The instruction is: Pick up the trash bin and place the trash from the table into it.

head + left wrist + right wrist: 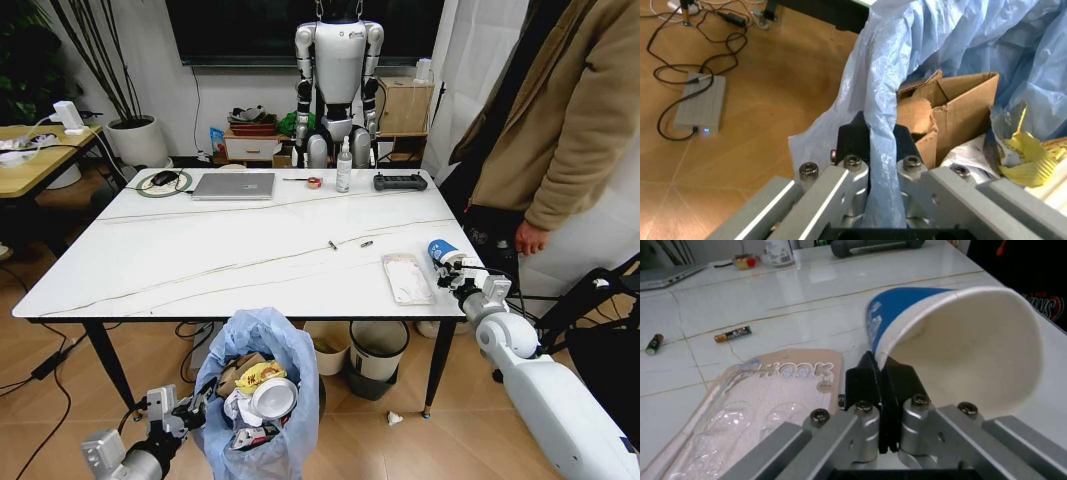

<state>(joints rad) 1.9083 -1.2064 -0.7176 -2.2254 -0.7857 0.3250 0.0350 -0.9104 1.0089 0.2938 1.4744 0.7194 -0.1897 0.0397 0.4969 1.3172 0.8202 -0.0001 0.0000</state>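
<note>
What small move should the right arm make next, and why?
Probably lift and carry the blue paper cup toward the trash bin: the right gripper is shut on its rim above the table, and the left gripper holds the bin's liner.

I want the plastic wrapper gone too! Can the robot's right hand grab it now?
Probably not yet: the right hand is shut on the blue paper cup. The wrapper lies right beside it on the table, nothing between them.

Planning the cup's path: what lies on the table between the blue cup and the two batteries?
In the head view, a pale plastic wrapper lies between the blue cup and the batteries.
</note>
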